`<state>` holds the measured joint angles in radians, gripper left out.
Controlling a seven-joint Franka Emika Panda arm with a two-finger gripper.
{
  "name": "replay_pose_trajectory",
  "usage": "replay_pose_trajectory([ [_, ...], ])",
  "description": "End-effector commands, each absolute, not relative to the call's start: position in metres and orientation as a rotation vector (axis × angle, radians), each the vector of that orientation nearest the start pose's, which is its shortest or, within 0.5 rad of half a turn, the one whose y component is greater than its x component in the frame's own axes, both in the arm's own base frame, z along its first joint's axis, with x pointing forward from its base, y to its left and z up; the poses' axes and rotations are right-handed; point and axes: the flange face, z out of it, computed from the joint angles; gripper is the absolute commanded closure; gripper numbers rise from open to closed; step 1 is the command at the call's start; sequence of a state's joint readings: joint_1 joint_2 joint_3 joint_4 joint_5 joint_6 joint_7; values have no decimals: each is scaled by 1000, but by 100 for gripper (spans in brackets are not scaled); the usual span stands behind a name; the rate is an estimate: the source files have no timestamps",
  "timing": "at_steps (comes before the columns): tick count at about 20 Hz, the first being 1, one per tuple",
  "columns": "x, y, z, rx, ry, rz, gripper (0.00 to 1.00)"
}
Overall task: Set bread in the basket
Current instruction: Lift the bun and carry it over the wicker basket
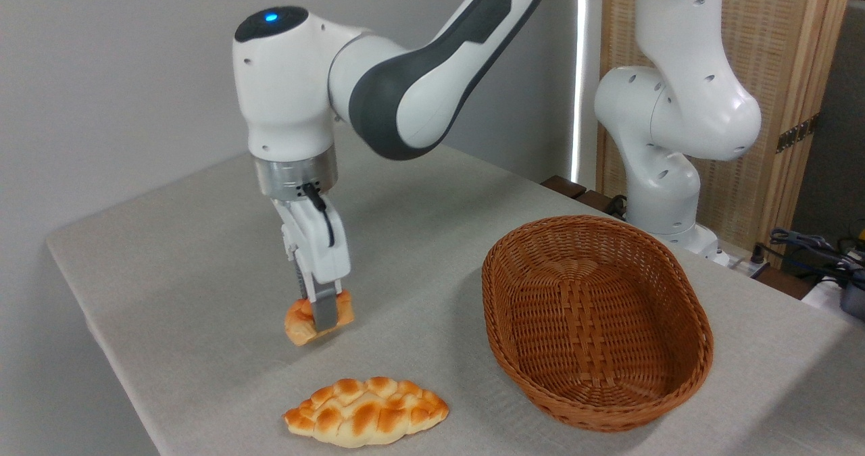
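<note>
knotted bun (305, 323): pinched between the fingers of the gripper (323, 317), which points down from above; bun clear of the grey tablecloth (203, 253), left of centre. wicker basket (676, 307): right, well apart, nothing in it. braided loaf (365, 412): flat on the cloth, nearer than the bun.

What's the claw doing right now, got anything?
Claw: closed on the bun, held just above the table.
</note>
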<state>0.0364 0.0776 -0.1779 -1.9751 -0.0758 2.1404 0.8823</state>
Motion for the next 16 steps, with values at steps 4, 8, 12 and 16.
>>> replay_pose_trajectory([
  [4,543,-28,506,-2932,1391,-210,82],
  [8,489,33,545,-2897,1655,-98,78],
  [12,424,79,529,-2821,1903,-64,74],
  [16,391,94,498,-2766,2092,-70,57],
])
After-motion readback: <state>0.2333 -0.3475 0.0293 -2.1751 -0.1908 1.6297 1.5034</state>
